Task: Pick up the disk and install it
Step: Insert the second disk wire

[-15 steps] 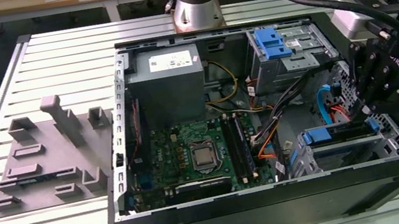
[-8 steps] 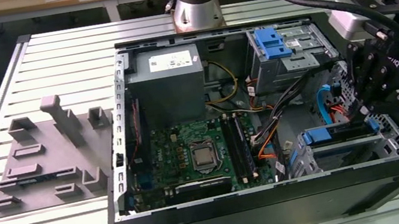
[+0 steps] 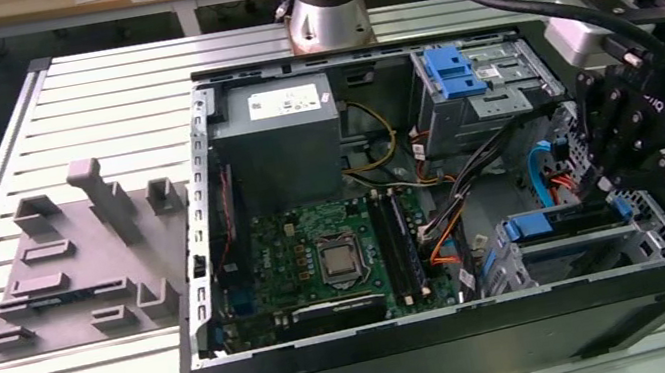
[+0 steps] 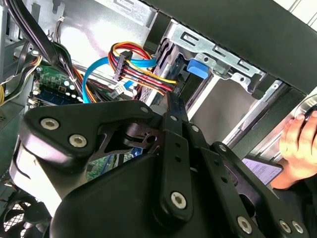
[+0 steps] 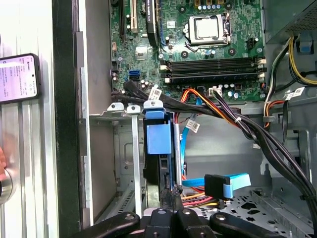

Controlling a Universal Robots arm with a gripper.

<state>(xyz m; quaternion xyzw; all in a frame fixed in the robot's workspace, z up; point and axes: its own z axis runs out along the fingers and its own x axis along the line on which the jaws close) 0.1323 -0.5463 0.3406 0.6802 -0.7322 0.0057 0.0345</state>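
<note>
My black end effector [image 5: 171, 194] is the nearest thing, right at the mouth of the grey sheet-metal drive cage [image 5: 126, 148]. Its fingers are drawn almost together at the near end of the disk. They do not pinch it; at most they press on it.

The flat dark-and-silver hard disk with blue plastic rails [image 5: 154, 173] stands on its edge inside this cage, with its blue tab at the far end. In the exterior view the disk [image 3: 564, 221] lies deep between the cage walls.

My judgement is that two things can go wrong. If the disk tilts, the rails may jam in the cage guides. The bundle of orange, red and blue cables [image 5: 198, 186], just beside the cage, could also catch on the fingers.

Beyond the cage lies the green motherboard [image 5: 208, 44].
</note>
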